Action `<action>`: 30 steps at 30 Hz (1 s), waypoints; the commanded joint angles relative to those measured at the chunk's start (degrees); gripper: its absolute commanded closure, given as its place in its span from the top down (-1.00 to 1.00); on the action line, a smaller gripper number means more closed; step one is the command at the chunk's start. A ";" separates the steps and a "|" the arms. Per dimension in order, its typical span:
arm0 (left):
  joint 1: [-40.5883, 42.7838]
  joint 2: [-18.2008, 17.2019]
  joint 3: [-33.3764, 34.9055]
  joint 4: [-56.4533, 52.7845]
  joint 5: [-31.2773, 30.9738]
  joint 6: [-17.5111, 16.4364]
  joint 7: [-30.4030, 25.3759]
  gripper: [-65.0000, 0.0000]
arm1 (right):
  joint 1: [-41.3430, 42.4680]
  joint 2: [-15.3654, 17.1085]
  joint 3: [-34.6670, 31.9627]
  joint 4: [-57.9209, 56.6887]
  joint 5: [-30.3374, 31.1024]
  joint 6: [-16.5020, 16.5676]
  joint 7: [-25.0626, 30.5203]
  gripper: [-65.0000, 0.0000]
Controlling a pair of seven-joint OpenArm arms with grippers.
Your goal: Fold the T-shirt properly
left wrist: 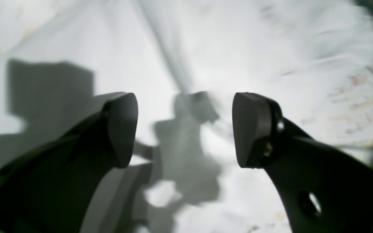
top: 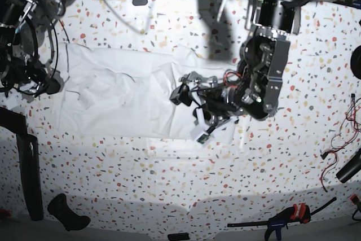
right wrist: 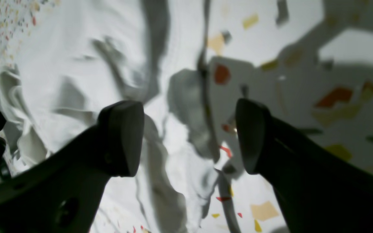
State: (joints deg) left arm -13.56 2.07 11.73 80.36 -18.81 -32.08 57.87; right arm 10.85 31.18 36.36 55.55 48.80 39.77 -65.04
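A robotics lab or workshop. Loose cables (top: 338,125) and a bar clamp (top: 285,218) lie on a speckled worktable (top: 169,190).

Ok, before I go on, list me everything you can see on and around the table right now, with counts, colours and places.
T-shirt: one, plain white, lying wrinkled and partly folded across the middle of the table.
table: one, white speckled with coloured chips, under everything.
bar clamp: one, black with orange, at the table's near edge on the base view's right.
black handle-shaped object: one, at the near edge on the base view's left.
loose wires: a few, red and black, at the base view's right edge.
left gripper: one, black, jaws open over the shirt, nothing between them.
right gripper: one, black, jaws open over the shirt's edge, holding nothing.
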 commanded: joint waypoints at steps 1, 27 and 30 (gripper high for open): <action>-0.79 0.11 -0.04 1.01 0.39 -0.28 -2.56 0.34 | 1.22 1.38 -0.55 -0.59 1.55 0.23 0.02 0.33; 5.16 -1.29 -0.04 1.01 1.46 -0.28 -6.54 0.34 | 2.36 1.05 -18.64 -1.97 9.11 0.23 -2.60 -1.00; 5.16 -1.29 -0.04 1.01 4.11 -0.28 -8.28 0.34 | 3.69 1.05 -18.67 -1.55 11.13 0.23 -4.68 -1.00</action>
State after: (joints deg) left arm -7.62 0.51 11.68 80.38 -14.39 -31.97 49.78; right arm 13.41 31.14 17.58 53.04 58.74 39.88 -69.36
